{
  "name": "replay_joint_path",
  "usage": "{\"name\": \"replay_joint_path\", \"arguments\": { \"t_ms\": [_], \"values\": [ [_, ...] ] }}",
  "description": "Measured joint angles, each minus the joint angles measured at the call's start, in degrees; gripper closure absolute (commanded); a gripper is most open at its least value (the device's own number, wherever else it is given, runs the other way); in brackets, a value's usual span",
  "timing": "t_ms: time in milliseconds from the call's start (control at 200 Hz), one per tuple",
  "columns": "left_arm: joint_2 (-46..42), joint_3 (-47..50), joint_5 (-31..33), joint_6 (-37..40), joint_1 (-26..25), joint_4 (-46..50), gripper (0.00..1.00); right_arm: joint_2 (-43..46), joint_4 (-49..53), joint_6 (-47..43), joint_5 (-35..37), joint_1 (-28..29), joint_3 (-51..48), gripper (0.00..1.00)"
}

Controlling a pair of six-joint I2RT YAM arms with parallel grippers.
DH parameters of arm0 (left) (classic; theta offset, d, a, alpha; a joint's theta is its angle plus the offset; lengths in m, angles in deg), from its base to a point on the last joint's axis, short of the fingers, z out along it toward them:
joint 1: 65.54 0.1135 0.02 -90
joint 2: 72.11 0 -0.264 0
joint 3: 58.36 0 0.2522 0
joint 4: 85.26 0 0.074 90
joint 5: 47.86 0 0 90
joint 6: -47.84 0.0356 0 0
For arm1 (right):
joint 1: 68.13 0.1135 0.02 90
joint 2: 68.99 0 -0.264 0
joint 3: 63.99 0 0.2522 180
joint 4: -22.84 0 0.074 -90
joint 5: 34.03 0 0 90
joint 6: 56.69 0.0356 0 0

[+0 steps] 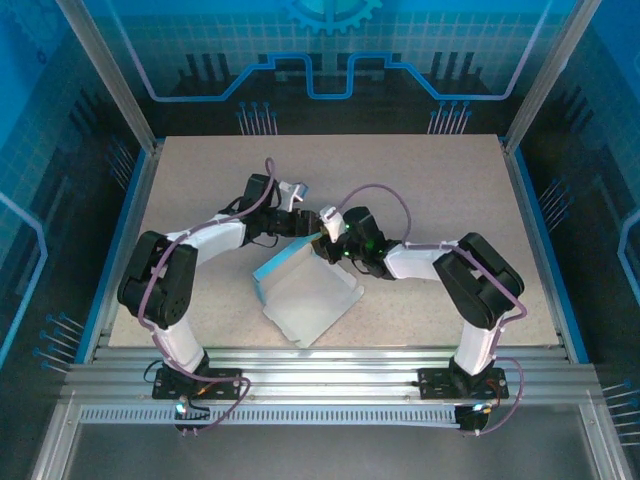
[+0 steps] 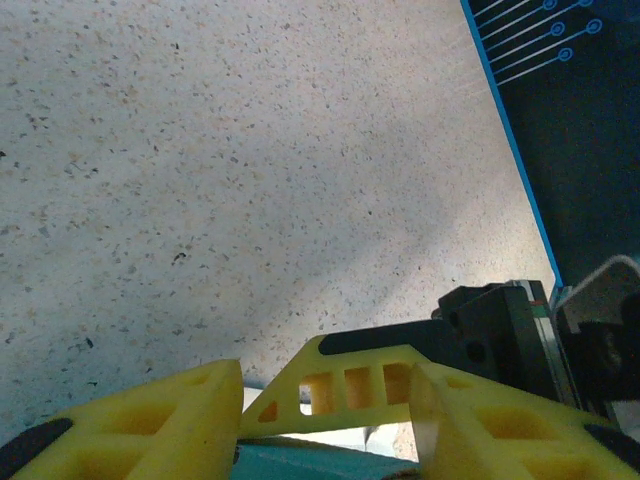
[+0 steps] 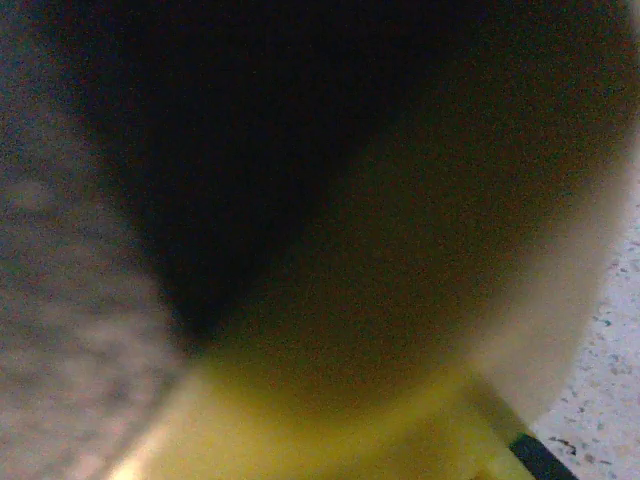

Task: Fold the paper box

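Note:
The paper box (image 1: 312, 300) lies half-folded in the middle of the table, white-grey side up, with one bright blue flap (image 1: 283, 262) standing along its left edge. Both grippers meet at the far end of that flap. My left gripper (image 1: 303, 213) comes in from the left, and its yellow fingers (image 2: 160, 420) stand apart with a strip of the blue card (image 2: 320, 465) low between them. My right gripper (image 1: 326, 236) comes in from the right. One of its yellow fingers (image 2: 360, 390) shows just beyond the left jaws. The right wrist view is a dark, yellowish blur, so its jaws cannot be read.
The speckled beige table (image 1: 420, 190) stretches behind and beside the box. A blue rim (image 1: 535, 240) and metal posts bound it, with a ribbed aluminium rail (image 1: 320, 385) along the near edge, where both arm bases stand.

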Motion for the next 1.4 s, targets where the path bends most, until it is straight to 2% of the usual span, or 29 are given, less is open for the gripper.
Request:
{"name": "replay_joint_path", "arguments": {
  "t_ms": [295, 570, 710, 1026, 1231, 1401],
  "values": [
    [0.00, -0.02, 0.22, 0.00, 0.70, 0.55, 0.52, -0.22, 1.20, -2.84, 10.54, 3.34, 1.11, 0.90],
    [-0.02, -0.02, 0.22, 0.00, 1.09, 0.70, 0.52, -0.44, 3.69, -5.81, 24.33, 7.76, 2.71, 0.92],
    [-0.02, -0.02, 0.24, 0.48, 1.11, 0.70, 0.52, -0.63, 4.09, -5.92, 28.74, 9.11, 3.06, 0.91],
    [-0.57, -0.35, 0.24, 1.46, 0.48, 2.56, 0.49, 1.62, 3.41, -4.81, 25.83, 9.16, 0.39, 0.77],
    [-0.61, -2.29, 1.22, 2.49, 0.11, 5.70, 0.47, 7.58, 3.39, -1.79, 20.57, 8.70, -4.94, 0.68],
    [-0.79, -5.51, 3.41, 4.48, 0.09, 9.77, 0.41, 14.38, 2.54, 2.40, 15.85, 8.37, -10.60, 0.58]
  ]
}}
